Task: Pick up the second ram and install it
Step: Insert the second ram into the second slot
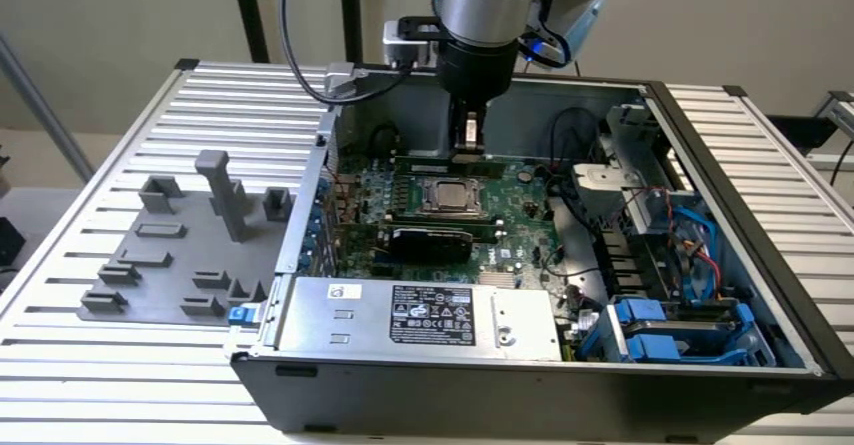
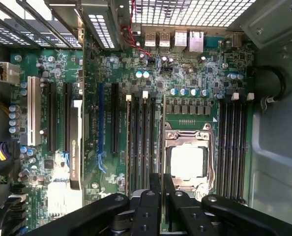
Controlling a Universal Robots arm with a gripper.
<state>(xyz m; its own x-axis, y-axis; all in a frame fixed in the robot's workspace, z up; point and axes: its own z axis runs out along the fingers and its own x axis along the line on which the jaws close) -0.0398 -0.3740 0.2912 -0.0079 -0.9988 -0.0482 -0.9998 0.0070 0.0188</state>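
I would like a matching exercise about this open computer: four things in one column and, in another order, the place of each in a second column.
Things:
1. hand
2. grey fixture plate
3. power supply
4. blue drive caddies

Places:
a. inside the computer case, in the near corner at the exterior view's right
b. on the slatted table, outside the case, at the exterior view's left
c. over the far part of the motherboard
d. inside the case, along its near wall

Pairs: 1-c, 2-b, 3-d, 4-a.
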